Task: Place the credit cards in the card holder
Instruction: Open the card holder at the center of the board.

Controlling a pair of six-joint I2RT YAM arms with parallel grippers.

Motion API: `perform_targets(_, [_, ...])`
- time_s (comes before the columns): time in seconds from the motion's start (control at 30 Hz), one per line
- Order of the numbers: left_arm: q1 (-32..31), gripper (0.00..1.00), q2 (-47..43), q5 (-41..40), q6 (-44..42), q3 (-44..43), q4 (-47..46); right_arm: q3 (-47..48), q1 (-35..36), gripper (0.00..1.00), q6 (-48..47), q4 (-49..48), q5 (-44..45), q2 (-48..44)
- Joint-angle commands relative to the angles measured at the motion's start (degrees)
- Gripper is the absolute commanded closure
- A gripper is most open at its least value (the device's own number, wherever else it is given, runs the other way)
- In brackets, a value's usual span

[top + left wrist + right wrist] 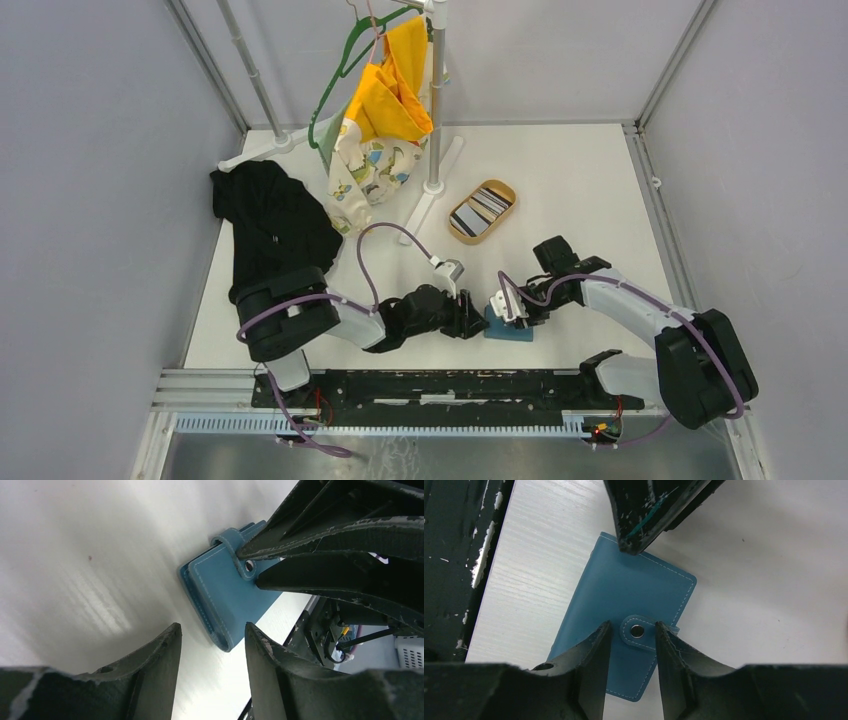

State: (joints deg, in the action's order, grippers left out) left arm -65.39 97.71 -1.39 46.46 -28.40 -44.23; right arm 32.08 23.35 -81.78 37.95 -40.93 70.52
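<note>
The card holder (pixel 510 329) lies closed on the white table near the front, between both grippers. It is teal-blue with a snap tab (pixel 638 630). My right gripper (pixel 632 626) is open by a narrow gap, and its fingertips straddle the snap tab just above the holder (pixel 624 590). My left gripper (pixel 212 630) is open and empty, and its tips are close to the holder's near edge (pixel 222 595). From above, the left gripper (pixel 470 318) is to the left of the holder and the right gripper (pixel 508 308) is over it. The credit cards (pixel 484 208) lie striped in the oval wooden tray (pixel 500 186).
A black cloth (pixel 272 222) lies at the left. A stand (pixel 434 100) at the back centre holds hanging yellow and patterned cloths (pixel 385 110). The arms' black base rail (pixel 440 388) runs along the front edge. Grey walls close off both sides.
</note>
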Motion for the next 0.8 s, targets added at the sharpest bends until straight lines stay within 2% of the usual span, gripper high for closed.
perform_targets(0.0, [-1.1, 0.44, 2.0, -1.4, 1.5, -4.1, -0.5, 0.2, 0.3, 0.60, 4.1, -3.4, 5.1, 1.6])
perform_targets(0.37, [-4.1, 0.56, 4.2, -7.1, 0.2, -8.9, 9.1, -0.3, 0.4, 0.83, 7.8, -4.4, 6.3, 2.4])
perform_targets(0.6, [-4.1, 0.72, 4.6, -8.5, 0.2, -8.5, 9.9, -0.3, 0.4, 0.95, 11.0, -6.5, 5.7, 0.7])
perform_targets(0.77, [-4.1, 0.89, 2.9, -10.1, -1.1, -7.3, 10.6, 0.0, 0.2, 1.00, 16.3, -9.9, 5.1, -1.9])
